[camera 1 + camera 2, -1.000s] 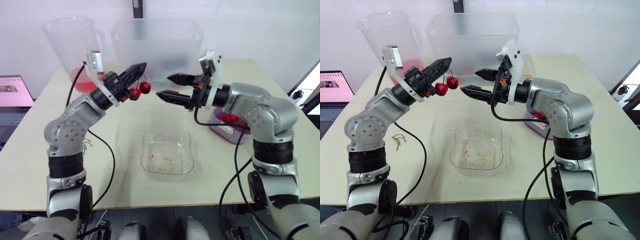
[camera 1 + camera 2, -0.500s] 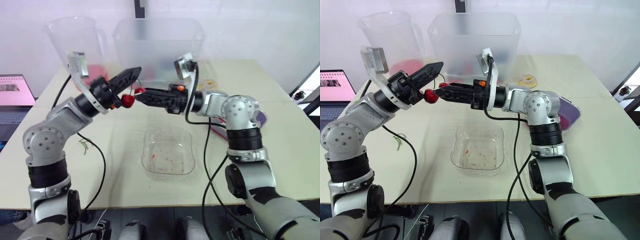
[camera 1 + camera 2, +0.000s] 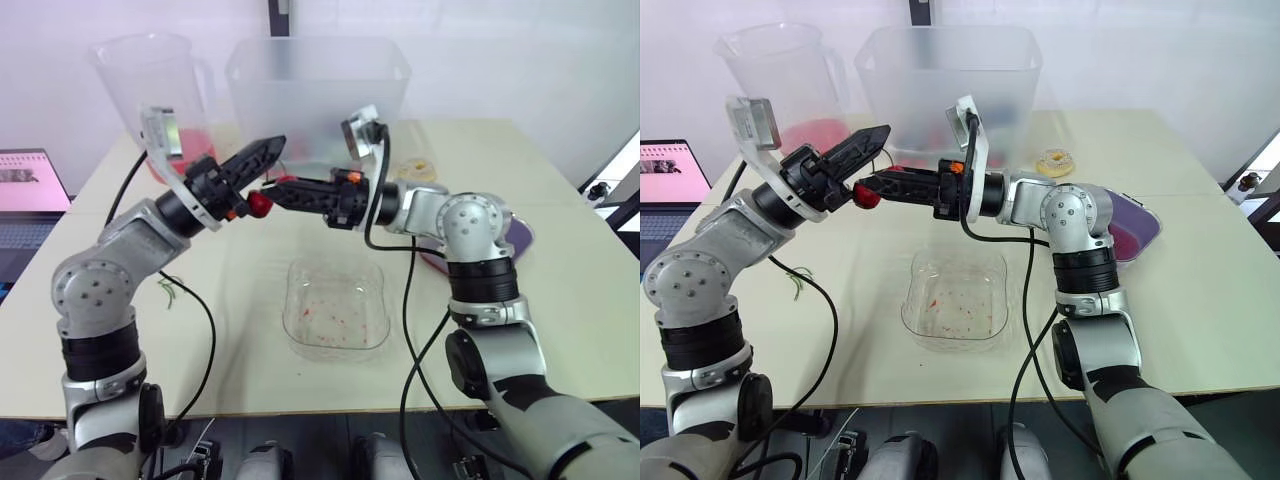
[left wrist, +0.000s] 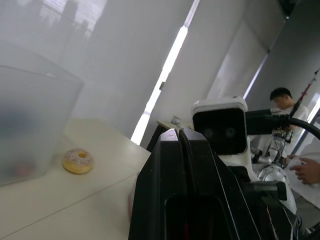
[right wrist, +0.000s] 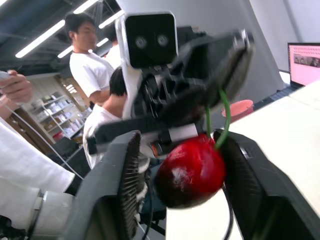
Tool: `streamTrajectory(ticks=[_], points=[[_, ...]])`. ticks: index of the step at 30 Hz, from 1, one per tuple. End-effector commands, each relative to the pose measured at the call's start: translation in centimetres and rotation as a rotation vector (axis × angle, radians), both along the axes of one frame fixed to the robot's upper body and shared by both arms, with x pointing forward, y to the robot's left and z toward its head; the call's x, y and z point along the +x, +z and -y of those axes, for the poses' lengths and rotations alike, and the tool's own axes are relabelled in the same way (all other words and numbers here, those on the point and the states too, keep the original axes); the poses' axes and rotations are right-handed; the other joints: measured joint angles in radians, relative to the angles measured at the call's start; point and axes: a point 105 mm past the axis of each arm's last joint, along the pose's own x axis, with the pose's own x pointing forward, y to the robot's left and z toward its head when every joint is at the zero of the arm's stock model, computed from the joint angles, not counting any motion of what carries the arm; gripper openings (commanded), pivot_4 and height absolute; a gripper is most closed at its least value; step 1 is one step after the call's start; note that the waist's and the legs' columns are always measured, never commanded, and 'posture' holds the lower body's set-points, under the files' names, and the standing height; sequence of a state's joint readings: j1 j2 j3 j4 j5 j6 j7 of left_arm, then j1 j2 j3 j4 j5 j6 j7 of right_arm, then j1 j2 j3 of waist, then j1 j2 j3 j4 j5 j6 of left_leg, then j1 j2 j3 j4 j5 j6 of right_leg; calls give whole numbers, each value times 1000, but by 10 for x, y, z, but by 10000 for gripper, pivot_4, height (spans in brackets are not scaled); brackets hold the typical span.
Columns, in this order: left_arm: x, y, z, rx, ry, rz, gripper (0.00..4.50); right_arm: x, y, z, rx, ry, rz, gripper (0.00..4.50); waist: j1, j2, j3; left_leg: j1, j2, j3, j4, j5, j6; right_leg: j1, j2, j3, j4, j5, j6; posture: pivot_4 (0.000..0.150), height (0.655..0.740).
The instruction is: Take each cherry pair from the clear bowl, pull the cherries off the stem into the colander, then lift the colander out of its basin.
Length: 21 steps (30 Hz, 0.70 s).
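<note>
We are looking at two arms meeting in the upper middle of the head views, above the table [image 3: 580, 330] and just in front of the frosted tub [image 3: 318, 90]. The left gripper [image 3: 272, 150] is reaching in from the left. Its fingers are pressed flat together and are pinching the cherry pair [image 3: 261, 201] by its forked green stem [image 5: 226, 115].

One red cherry [image 5: 190, 172] is hanging just under those fingertips. The right gripper [image 3: 275, 188] is stretching in from the right at the same height, narrowly parted, with the cherry sitting between its pads [image 5: 125, 190]. In the right wrist view one pad is touching the fruit and a sliver of gap is showing at the other.

The clear bowl [image 3: 335, 300] is resting on the table in the centre of the frame, below both grippers, and is holding only red specks.

A clear jug [image 3: 150, 80] is standing at the upper left, with something pink [image 3: 812, 133] showing through its lower part. A doughnut [image 3: 1053, 161] is lying right of the tub, and a purple tray [image 3: 1137, 222] is sitting behind the right arm. A few loose green stems [image 3: 795, 285] are lying left of the bowl, and a laptop [image 3: 668, 170] is glowing at the left edge. A person in a white shirt [image 5: 92, 72] is standing in the background of the right wrist view.
</note>
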<state>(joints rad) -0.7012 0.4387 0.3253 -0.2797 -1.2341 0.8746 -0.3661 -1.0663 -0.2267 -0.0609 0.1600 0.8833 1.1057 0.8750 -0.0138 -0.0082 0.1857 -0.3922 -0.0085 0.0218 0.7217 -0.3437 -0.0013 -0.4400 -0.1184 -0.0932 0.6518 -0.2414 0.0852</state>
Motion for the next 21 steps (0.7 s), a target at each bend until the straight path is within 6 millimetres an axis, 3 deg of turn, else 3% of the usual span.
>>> streamTrajectory(ticks=[1,6,9,11,12,21], points=[[-9,9,4,-8,-16,56,0,-4,7,2,5,-5,57,26760,0,0,0,0,0,0,0,0,0,0,0,0,0,0,0,1500,6863],[-9,7,8,-14,-19,52,0,0,7,3,5,-22,58,26760,1,0,0,0,0,0,0,0,0,0,0,0,0,0,0,1500,6863],[-9,7,8,-18,-17,52,0,3,6,4,1,-40,54,18454,0,0,0,0,0,0,0,0,0,0,0,0,0,0,0,1500,6863],[-9,7,8,-17,-16,54,0,4,6,4,0,-42,55,8756,0,0,0,0,0,0,0,0,0,0,0,0,0,0,0,1500,6863],[-8,7,8,-16,-15,56,0,4,6,5,0,-44,56,6386,0,0,0,0,0,0,0,0,0,0,0,0,0,0,0,1500,6863],[-6,10,5,-18,5,69,0,3,-4,8,-54,-40,66,6386,1,0,0,0,0,0,0,0,0,0,0,0,-1,0,0,1500,6863]])
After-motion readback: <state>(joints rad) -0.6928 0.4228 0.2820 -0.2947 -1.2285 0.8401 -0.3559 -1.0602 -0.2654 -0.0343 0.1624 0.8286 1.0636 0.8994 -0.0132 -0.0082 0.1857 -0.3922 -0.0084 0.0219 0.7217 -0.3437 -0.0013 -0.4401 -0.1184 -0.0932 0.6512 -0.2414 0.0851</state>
